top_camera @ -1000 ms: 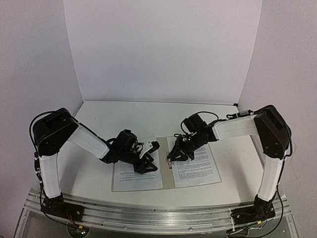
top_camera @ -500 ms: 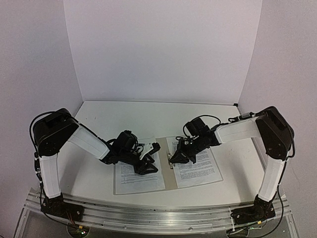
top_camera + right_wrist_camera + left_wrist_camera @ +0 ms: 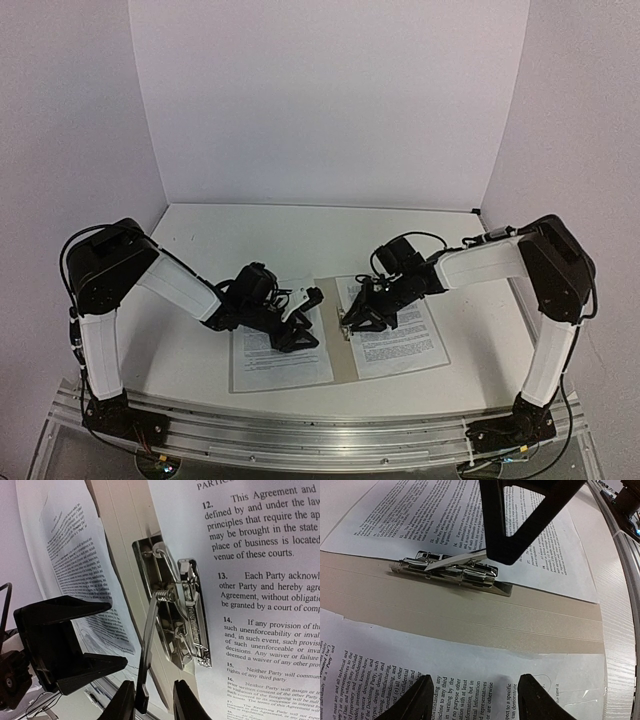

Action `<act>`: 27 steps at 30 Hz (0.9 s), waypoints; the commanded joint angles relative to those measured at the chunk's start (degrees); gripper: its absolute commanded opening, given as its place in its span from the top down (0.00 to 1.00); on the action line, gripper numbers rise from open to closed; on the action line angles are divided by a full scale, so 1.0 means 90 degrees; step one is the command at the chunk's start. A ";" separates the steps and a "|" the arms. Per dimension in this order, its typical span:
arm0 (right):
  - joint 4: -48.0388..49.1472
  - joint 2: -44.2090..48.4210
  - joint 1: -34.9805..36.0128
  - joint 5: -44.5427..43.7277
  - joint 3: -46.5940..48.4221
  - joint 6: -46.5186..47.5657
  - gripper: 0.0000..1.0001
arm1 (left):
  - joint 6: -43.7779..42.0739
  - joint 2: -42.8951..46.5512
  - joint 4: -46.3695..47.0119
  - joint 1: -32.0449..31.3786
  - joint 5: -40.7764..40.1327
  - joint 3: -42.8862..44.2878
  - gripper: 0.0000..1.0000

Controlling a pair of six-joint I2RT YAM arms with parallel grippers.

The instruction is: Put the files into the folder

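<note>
The beige folder lies open on the table, with a white printed sheet on its left half and one on its right half. The metal clip sits on the spine beside the right sheet. Its lever stands raised. My right gripper is low over the clip; in its wrist view the gripper has narrow jaws round the lever tip, with a gap on one side. My left gripper is open just above the left sheet, holding nothing.
White walls close in the back and both sides of the table. A metal rail runs along the near edge. The two grippers are close together over the folder spine.
The right wrist dropped slightly and shifted toward the clip; the folder with its sheets slid a little to the right. Almost nothing but the right gripper moved in the last half second.
</note>
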State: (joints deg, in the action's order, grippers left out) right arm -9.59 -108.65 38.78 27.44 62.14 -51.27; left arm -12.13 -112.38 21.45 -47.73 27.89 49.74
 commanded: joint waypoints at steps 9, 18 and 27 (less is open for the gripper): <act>-0.0834 0.0455 -0.0012 -0.0275 0.0736 0.0333 0.80 | 0.0034 -0.0193 -0.0731 0.0122 -0.0146 -0.0351 0.42; -0.0929 0.0193 0.0088 -0.0157 0.0800 0.0352 0.84 | 0.0027 -0.0207 -0.0732 0.0128 -0.0140 -0.0360 0.42; -0.0976 -0.0081 0.0214 -0.0166 0.0951 0.0458 0.87 | 0.0027 -0.0192 -0.0709 0.0147 -0.0130 -0.0388 0.43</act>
State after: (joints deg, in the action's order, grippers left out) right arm -17.57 -107.63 40.03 25.50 68.29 -48.28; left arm -12.19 -112.40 22.65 -47.20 28.56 48.99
